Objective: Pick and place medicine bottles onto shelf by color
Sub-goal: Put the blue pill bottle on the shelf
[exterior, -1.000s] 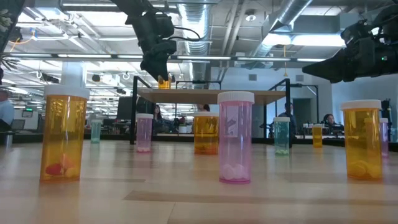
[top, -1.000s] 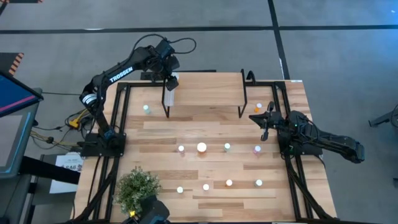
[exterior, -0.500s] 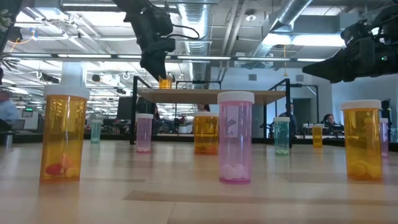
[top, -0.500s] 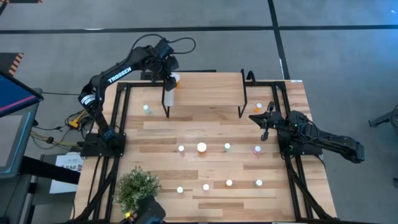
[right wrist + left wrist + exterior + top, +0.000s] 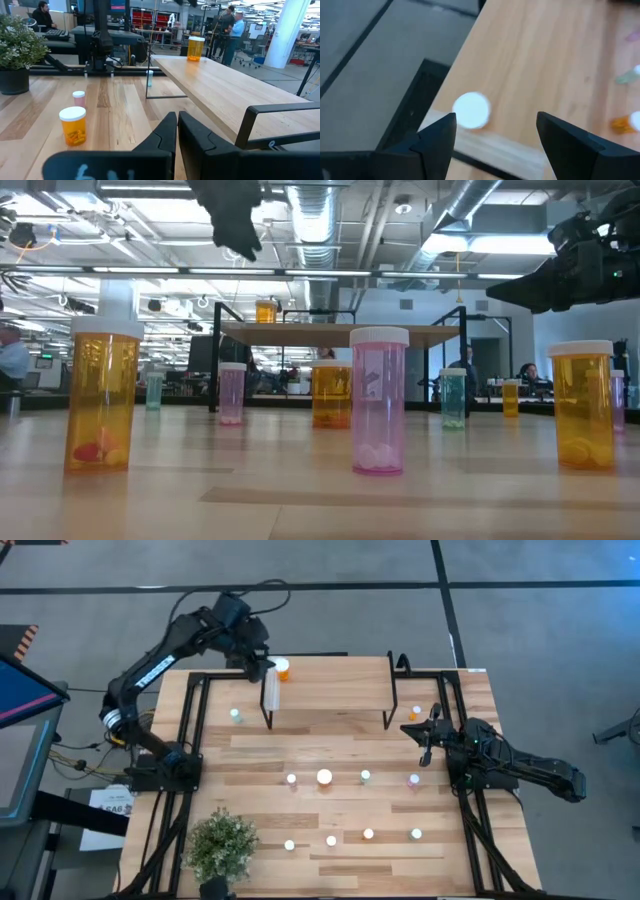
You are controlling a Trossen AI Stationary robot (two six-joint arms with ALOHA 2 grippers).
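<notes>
The small raised shelf (image 5: 330,690), a light wood plank on thin black metal legs with a white end panel, stands at the far side of the large wooden tabletop (image 5: 330,770). One orange medicine bottle with a white cap (image 5: 282,668) stands upright on the plank near its far left corner; the low view shows the same bottle (image 5: 265,311) alone on the shelf top, and the right wrist view shows it (image 5: 195,48) at the plank's far end. The left gripper (image 5: 262,664) is raised just beside that bottle, not touching it; the left wrist view shows its two dark fingers (image 5: 437,135) spread wide with nothing between them, the bottle's white cap (image 5: 471,110) lying below the gap. The right gripper (image 5: 425,740) hovers near the shelf's right legs, its fingers (image 5: 165,131) pressed together and holding nothing. The remaining bottles stand upright on the tabletop: a teal one (image 5: 235,715) left of the shelf, an orange one (image 5: 415,713) by the right legs, a middle row including a larger orange bottle (image 5: 324,777) and a pink one (image 5: 414,779), and a near row of four. A green leafy potted plant (image 5: 220,845) sits at the near left corner. People are visible in the room behind the table.
</notes>
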